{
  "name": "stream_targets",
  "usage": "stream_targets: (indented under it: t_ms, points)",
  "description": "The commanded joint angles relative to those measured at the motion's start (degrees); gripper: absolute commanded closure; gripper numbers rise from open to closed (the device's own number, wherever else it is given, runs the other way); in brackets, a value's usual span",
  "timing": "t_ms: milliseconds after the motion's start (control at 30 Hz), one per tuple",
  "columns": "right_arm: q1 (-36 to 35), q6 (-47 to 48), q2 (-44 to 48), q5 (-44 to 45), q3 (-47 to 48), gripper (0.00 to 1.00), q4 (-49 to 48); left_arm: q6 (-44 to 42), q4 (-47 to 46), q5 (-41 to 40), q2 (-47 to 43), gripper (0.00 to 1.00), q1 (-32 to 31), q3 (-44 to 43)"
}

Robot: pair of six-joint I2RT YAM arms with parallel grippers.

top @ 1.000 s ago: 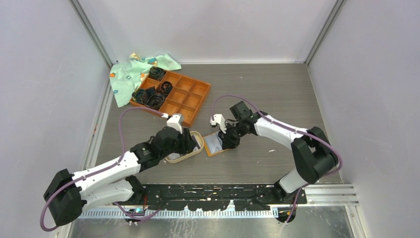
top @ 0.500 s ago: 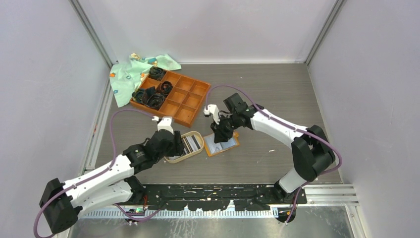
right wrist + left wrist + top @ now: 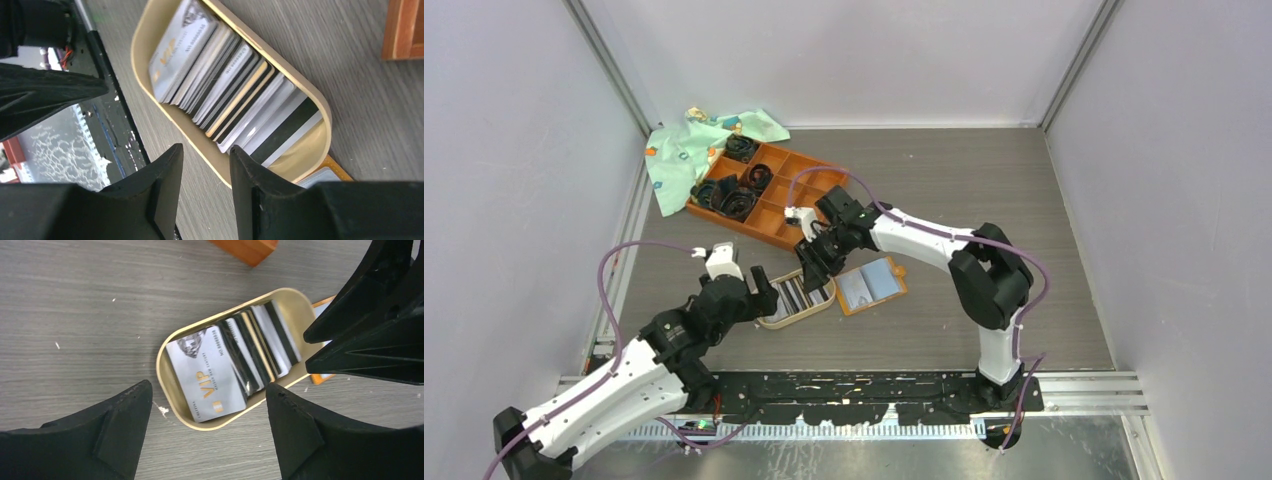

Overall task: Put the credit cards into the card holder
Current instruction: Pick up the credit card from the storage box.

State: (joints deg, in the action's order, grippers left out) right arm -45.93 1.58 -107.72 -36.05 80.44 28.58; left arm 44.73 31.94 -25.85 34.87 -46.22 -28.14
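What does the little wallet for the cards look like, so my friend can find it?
Start at the big orange compartment tray at the back left, then come forward to the oval tan dish packed with cards. Just to the right of that dish lies the card holder, flat and open. It is the only small orange thing with grey-blue pockets inside.

Found the credit cards (image 3: 235, 365) fanned overlapping in the oval dish (image 3: 161, 371), silver VIP card uppermost, the card holder (image 3: 872, 285) open flat just beside.
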Motion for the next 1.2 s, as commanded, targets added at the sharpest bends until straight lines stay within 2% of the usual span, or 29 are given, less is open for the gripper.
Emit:
stream_targets:
  t_ms: [0,133,233,567,800,1167]
  points:
    - [-0.23,-9.64,-1.43,3.87,1.27,0.54,-3.21,3.17,0.15,-1.74,0.58,0.21,0.97,1.97]
    - [-1.16,-13.98,-3.64,7.61,1.25,0.53,-4.79,4.71,-0.65,-1.63,3.23,0.35,1.70,2.56]
    - [-2.22,-16.84,-5.48,10.31,2.77,0.51,-4.58,5.33,-0.50,-1.68,6.40,0.40,2.27,2.36]
    - [-3.45,-19.88,-8.20,13.94,3.14,0.42,-4.49,5.39,-3.27,0.68,11.33,0.45,4.70,3.88]
    - [-3.25,-21.92,-9.44,5.75,3.45,0.44,-5.21,4.38,-6.43,4.49,13.01,0.57,6.70,5.14]
    - [-0.67,-30.45,-6.60,-9.55,-0.41,0.51,-15.20,3.26,-9.27,8.00,16.03,0.63,8.05,5.20]
